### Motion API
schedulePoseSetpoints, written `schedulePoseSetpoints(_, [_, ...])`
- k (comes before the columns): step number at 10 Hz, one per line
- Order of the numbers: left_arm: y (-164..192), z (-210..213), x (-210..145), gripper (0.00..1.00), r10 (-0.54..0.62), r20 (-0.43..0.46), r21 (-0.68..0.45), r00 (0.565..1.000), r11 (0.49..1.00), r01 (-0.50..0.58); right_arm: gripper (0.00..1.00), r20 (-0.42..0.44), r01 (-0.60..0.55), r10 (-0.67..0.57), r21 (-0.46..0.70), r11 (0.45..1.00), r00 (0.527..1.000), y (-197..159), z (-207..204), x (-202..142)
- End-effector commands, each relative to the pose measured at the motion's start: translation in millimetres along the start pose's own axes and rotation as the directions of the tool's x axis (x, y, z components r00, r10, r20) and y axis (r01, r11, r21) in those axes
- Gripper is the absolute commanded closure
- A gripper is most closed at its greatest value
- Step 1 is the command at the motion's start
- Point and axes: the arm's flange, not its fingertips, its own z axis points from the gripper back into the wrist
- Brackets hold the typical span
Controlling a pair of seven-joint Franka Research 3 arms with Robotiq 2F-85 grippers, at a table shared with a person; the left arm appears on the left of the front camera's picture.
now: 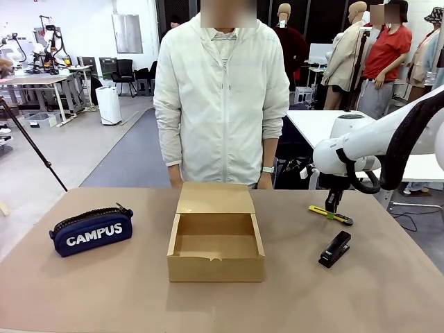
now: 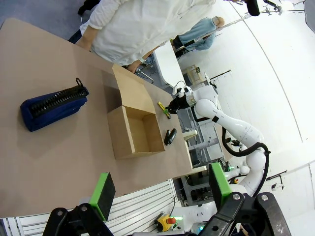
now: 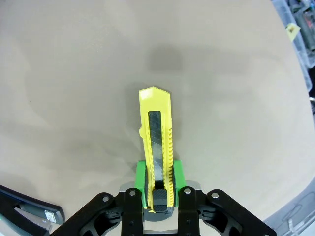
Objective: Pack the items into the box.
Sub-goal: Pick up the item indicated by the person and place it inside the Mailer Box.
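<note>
The open brown cardboard box (image 1: 216, 238) sits mid-table with its flap lid laid back toward the person. The navy "CAMPUS" pouch (image 1: 91, 231) lies to its left. A yellow-and-black utility knife (image 1: 331, 215) lies on the table right of the box, and my right gripper (image 1: 334, 207) stands over it, shut on it. In the right wrist view the green pads (image 3: 140, 183) clamp the knife (image 3: 158, 147) at its black end. The black stapler (image 1: 334, 249) lies nearer me. My left gripper (image 2: 160, 189) hangs open high above the table, nothing between its fingers.
A person in a white jacket (image 1: 220, 97) stands at the far edge right behind the box. Bare tabletop lies in front of the box and between the box and the pouch. In the left wrist view the box (image 2: 135, 125) and pouch (image 2: 53, 105) sit far below.
</note>
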Motion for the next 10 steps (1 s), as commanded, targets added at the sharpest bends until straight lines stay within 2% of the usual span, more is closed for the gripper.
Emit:
schedulePoseSetpoints(1, [0,1,1,0.00,-0.018,0.008,-0.018,1.000,1.000,0.018,1.00,-0.019,-0.012,0.013,0.007,1.000,1.000,6,-10,-2])
schedulePoseSetpoints(3, [0,1,1,0.00,-0.018,0.008,-0.018,1.000,1.000,0.018,1.00,-0.010,-0.015,0.015,0.002,1.000,1.000,3,6,-6])
schedulePoseSetpoints(4, [0,1,1,0.00,-0.018,0.008,-0.018,1.000,1.000,0.018,1.00,0.002,-0.018,0.018,-0.001,1.000,1.000,0,30,-9])
schedulePoseSetpoints(5, [0,1,1,0.00,-0.018,0.008,-0.018,1.000,1.000,0.018,1.00,-0.016,0.069,-0.069,-0.018,0.997,0.997,-4,66,-13])
schedulePoseSetpoints(6, [0,1,1,0.00,-0.018,0.008,-0.018,1.000,1.000,0.018,1.00,-0.011,0.095,-0.095,-0.002,0.995,0.995,2,97,-17])
schedulePoseSetpoints(8, [0,1,1,0.00,-0.018,0.008,-0.018,1.000,1.000,0.018,1.00,0.013,0.144,-0.146,0.113,0.983,0.989,12,141,-35])
schedulePoseSetpoints(10, [0,1,1,0.00,-0.018,0.008,-0.018,1.000,1.000,0.018,1.00,0.094,0.222,-0.238,0.155,0.963,0.967,12,143,-58])
